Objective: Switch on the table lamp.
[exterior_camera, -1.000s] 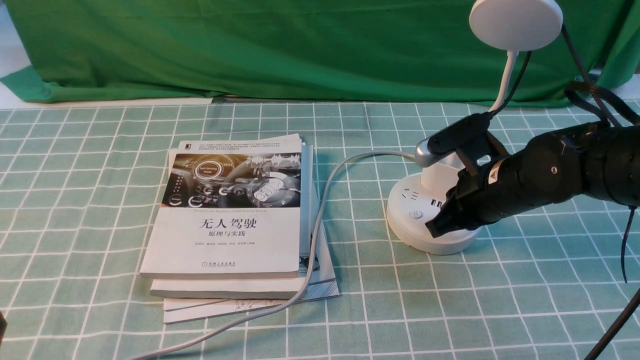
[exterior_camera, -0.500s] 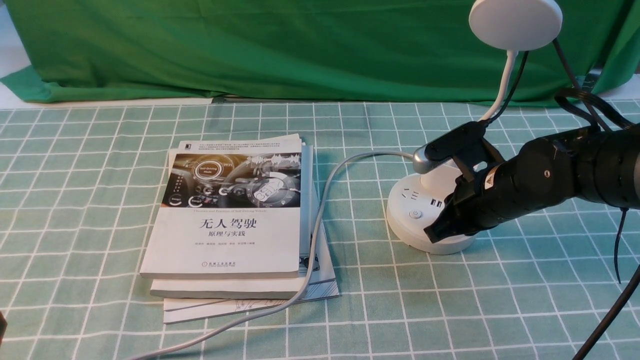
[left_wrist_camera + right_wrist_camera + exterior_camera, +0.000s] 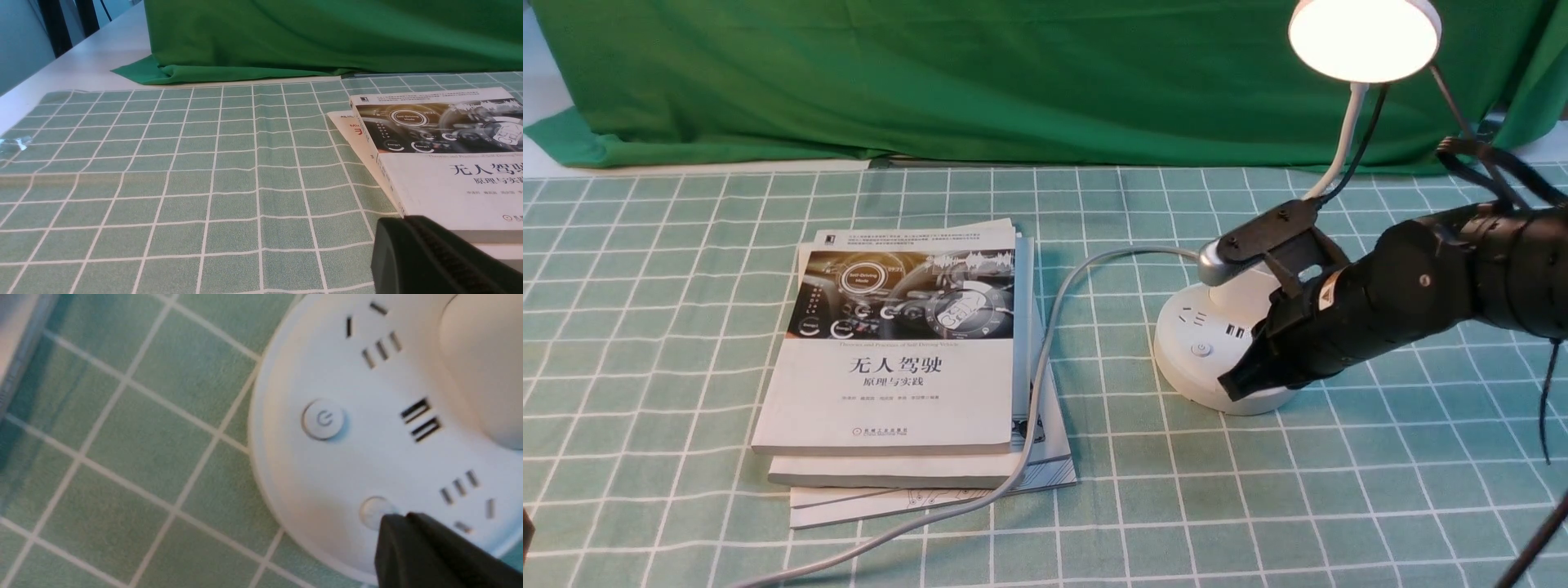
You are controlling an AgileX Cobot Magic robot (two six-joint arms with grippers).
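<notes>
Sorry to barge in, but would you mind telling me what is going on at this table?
The right gripper, shut, has its tip down on the round base of the table lamp, at the plain button beside the power-marked button. The lamp's disc head is glowing, so the lamp is on. The left gripper is over by the stack of books, away from the lamp.

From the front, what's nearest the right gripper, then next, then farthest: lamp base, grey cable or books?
1. lamp base: touched by the right gripper.
2. grey cable: on the cloth, left of the lamp.
3. books: farthest left.
</notes>
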